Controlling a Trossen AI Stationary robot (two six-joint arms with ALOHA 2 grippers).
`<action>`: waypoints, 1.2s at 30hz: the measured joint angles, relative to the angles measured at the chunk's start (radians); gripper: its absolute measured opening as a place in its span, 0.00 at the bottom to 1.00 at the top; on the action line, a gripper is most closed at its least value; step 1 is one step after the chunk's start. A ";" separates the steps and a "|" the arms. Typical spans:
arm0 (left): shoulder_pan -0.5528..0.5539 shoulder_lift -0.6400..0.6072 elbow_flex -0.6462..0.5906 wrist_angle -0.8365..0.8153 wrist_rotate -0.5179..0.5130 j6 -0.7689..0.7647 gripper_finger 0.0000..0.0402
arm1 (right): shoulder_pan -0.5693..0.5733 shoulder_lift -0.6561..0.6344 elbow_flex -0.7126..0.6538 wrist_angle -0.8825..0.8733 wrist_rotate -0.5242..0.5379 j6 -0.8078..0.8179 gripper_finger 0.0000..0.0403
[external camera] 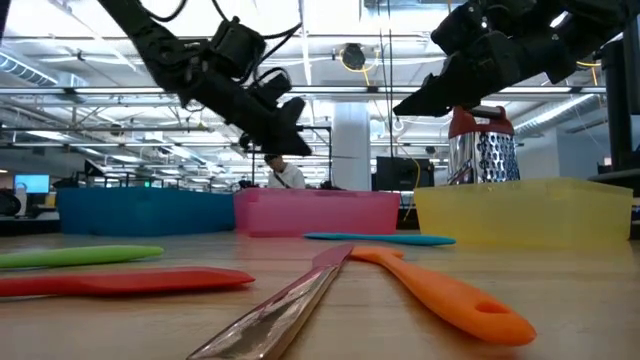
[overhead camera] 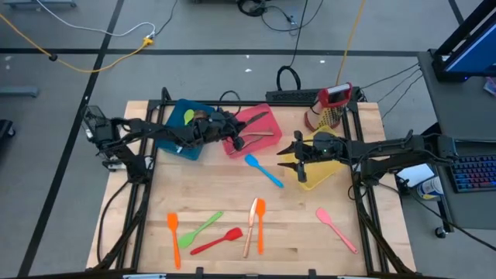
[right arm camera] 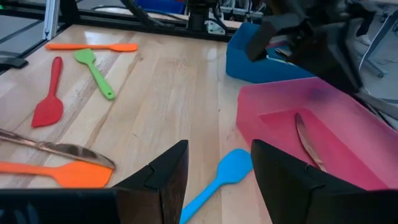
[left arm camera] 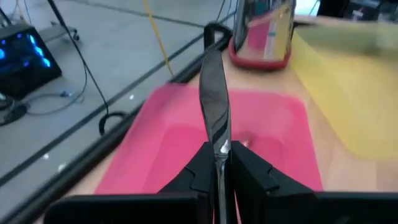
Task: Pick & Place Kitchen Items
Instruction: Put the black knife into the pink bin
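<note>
The left gripper (left arm camera: 219,171) hangs above the pink bin (overhead camera: 257,130), its fingers pinching a metal knife (left arm camera: 215,106); the right gripper (right arm camera: 214,177), fingers spread, hovers beside the pink bin, over the blue spatula (overhead camera: 263,170).

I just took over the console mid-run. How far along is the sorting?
Done: one green utensil lies in the blue bin, and one dark utensil in the pink bin.

In hand: the left gripper holds a knife above the pink bin.

Left: the open right gripper hangs over the blue spatula; six more utensils lie on the table.
</note>
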 joint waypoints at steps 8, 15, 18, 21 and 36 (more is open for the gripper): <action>0.023 0.154 0.119 -0.062 -0.001 0.006 0.08 | 0.000 0.000 0.000 0.019 -0.001 0.005 0.42; 0.066 0.249 0.141 -0.062 -0.010 -0.015 0.11 | 0.000 0.000 0.000 0.022 -0.001 0.005 0.42; 0.081 0.281 0.141 -0.064 -0.010 -0.020 0.11 | 0.000 0.000 0.000 0.022 -0.001 0.004 0.42; 0.094 0.309 0.140 -0.063 -0.012 -0.010 0.10 | 0.000 0.000 0.000 0.022 -0.001 0.004 0.42; 0.101 0.318 0.142 -0.082 0.040 0.004 0.13 | 0.000 0.000 0.000 0.022 0.003 0.005 0.42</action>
